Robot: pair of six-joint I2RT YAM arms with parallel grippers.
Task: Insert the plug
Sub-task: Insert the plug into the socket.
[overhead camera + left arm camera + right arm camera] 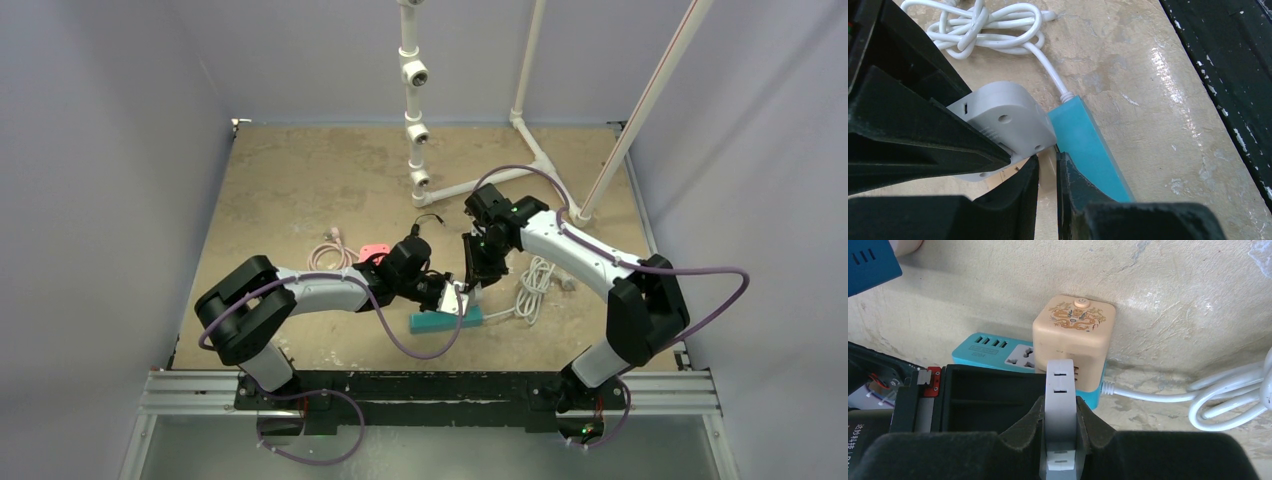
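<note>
Gripping the grey plug (pixel 1059 385) tight between its fingers, the right gripper (pixel 1060 411) holds it just at 12 o'clock of the teal power strip (pixel 1088 145), near the beige cube (pixel 1073 337) seated on it, while the left gripper (pixel 1048 172) at 10 o'clock shows jaws a slit apart, contents impossible to tell.

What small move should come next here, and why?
Probably shift the right gripper toward the empty socket and lower it: its jaws clamp the grey plug in front of the beige cube, while that socket on the teal strip shows nothing in it.
</note>
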